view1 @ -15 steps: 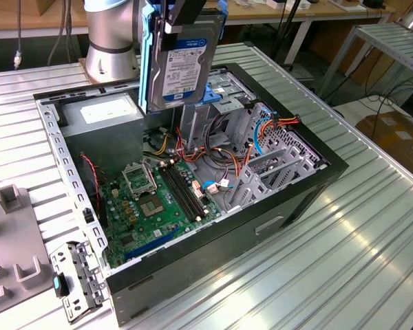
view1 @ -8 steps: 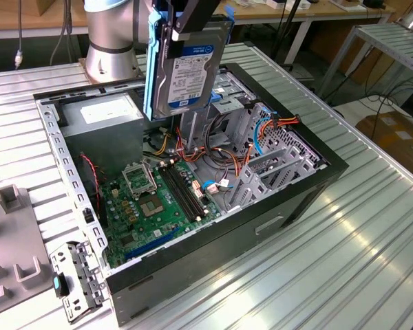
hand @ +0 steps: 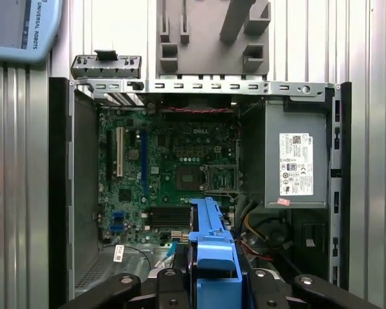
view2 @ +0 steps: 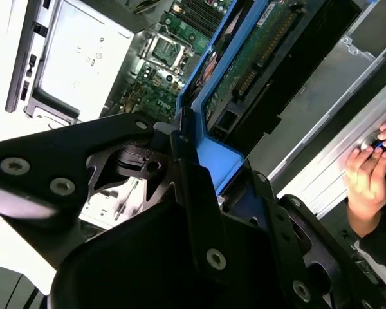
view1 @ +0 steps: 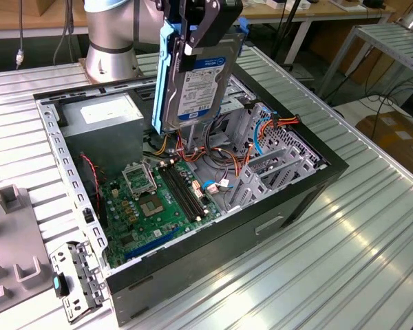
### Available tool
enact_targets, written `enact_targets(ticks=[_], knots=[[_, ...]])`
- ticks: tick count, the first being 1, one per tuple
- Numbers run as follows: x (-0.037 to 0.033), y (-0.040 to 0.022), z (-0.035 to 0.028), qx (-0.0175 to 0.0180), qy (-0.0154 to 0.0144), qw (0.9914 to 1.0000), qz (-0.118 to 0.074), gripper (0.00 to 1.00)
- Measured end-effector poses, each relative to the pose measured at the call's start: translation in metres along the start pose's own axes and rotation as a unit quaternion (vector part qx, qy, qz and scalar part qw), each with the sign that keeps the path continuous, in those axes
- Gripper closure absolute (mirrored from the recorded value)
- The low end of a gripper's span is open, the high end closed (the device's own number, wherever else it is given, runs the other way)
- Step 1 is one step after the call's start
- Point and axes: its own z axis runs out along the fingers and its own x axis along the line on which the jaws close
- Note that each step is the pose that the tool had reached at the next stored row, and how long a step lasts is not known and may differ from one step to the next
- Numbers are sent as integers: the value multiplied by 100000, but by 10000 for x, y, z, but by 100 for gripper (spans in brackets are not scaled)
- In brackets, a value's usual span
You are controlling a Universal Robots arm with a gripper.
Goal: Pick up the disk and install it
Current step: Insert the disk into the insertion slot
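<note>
At the exterior view's left, the grey slotted plate (view1: 7, 254) runs off the frame, so its full outline is lost. It lies flat on the ribbed metal counter (view1: 344, 261). Just beside it, at the case's near corner, sits a small metal bracket (view1: 72, 278) with a dark clip that is hard to make out. Next comes the open computer case (view1: 227, 240), lying on its side mid-counter with its inside facing up. The grey power supply (view1: 103, 113) fills the case's far corner on the exterior view's left. The green motherboard (view1: 158, 199) lies nearer the front.

Over the middle of the case hangs the disk (view1: 199, 82), between the power supply and the drive cage (view1: 268, 161). Its long axis stands nearly upright, tipped a little. The white label is turned toward the exterior camera and blue rails run along both long sides. Its upper end is partly hidden by the gripper, and its lower end overlaps a knot of orange and red cables (view1: 184, 148). Whether it touches them cannot be told.

The jaws are clamped on the disk's upper part, with one dark finger crossing the label. In the second wrist view the disk (view2: 257, 64) shows its green circuit side, much of it hidden behind black jaw hardware. A hand (view2: 367, 177), cut off at the frame, rests on the ribbed counter.
</note>
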Motion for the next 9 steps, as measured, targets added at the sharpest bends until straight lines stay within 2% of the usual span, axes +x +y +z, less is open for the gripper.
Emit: enact_targets(ticks=[3,9], knots=[[60,-1,1,-4,7,100000,2,63],[89,-1,1,-3,9,100000,1,63]])
